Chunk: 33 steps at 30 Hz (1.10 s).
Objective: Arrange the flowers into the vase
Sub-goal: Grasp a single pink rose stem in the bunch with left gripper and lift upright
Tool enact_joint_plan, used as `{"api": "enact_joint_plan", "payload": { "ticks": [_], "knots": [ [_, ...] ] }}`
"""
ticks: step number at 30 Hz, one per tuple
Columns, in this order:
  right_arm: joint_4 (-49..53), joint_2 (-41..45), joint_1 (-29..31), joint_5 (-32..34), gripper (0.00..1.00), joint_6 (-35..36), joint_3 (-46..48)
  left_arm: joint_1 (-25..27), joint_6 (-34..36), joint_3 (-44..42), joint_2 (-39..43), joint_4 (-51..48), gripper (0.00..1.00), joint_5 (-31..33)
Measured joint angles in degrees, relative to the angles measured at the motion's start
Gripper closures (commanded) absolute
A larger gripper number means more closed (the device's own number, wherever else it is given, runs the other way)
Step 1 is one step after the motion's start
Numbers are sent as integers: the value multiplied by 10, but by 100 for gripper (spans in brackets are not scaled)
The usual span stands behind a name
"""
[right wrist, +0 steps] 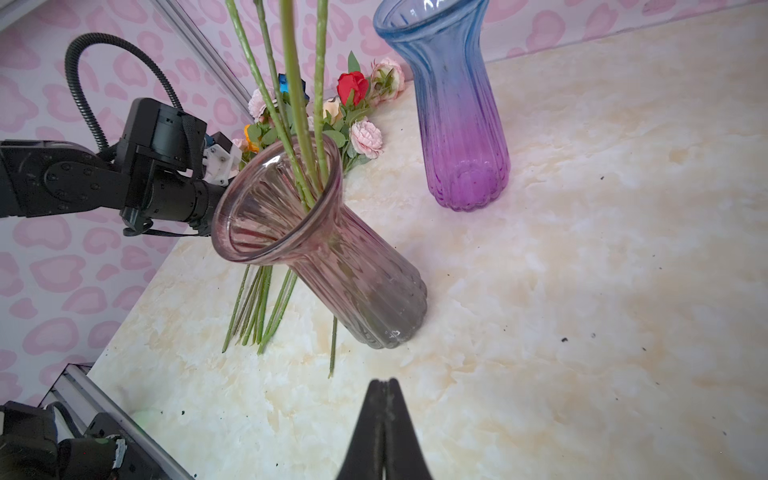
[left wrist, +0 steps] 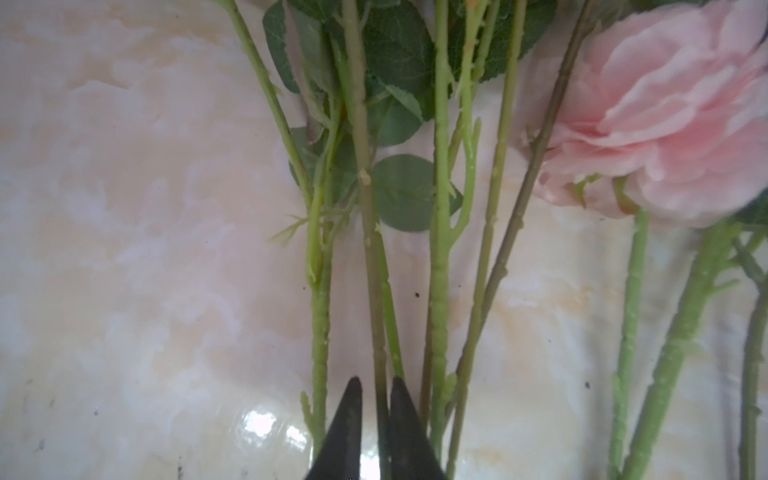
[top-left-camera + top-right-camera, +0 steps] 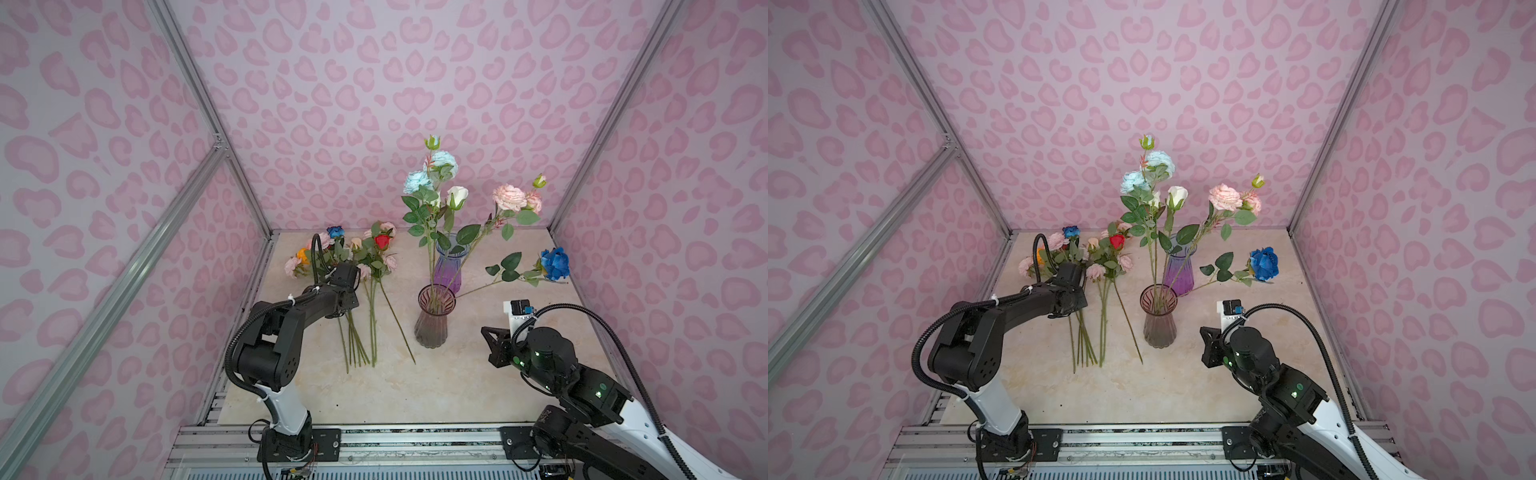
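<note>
A smoky pink glass vase (image 3: 432, 322) (image 1: 332, 249) stands mid-table and holds several flowers: pale blue heads (image 3: 440, 162), a white rose (image 3: 457, 197), a pink peony (image 3: 510, 197) and a dark blue rose (image 3: 555, 264) leaning out to the right. More flowers (image 3: 370, 257) (image 3: 1100, 257) lie in a pile at the back left, stems toward the front. My left gripper (image 2: 376, 380) is down on those stems, closing on one olive-green stem (image 2: 370, 249); in both top views its wrist hides the fingers. My right gripper (image 1: 384, 380) (image 3: 486, 330) hovers right of the vase, shut and empty.
An empty blue-to-purple glass vase (image 3: 451, 268) (image 1: 457, 124) stands just behind the smoky one. Pink patterned walls enclose the marble tabletop (image 3: 478, 374) on three sides. A metal rail (image 3: 415, 436) runs along the front edge.
</note>
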<state>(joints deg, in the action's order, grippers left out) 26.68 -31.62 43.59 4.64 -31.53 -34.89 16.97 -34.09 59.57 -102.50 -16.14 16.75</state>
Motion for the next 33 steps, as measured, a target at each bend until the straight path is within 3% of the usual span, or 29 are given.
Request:
{"api": "enact_joint_plan", "payload": {
  "ticks": [2, 9, 22, 33],
  "knots": [
    [0, 0, 0, -1, 93, 0, 0, 0, 4, 0, -2, 0, 97, 1],
    [0, 3, 0, -2, 92, -4, -6, 0, 13, -3, 30, -7, 97, -3],
    [-7, -2, 0, -16, 88, 20, -43, 2, 28, -65, 322, -12, 97, -80],
    [-32, 31, 0, -35, 83, 42, -70, 29, 78, -162, 561, 96, 97, -167]
  ]
}}
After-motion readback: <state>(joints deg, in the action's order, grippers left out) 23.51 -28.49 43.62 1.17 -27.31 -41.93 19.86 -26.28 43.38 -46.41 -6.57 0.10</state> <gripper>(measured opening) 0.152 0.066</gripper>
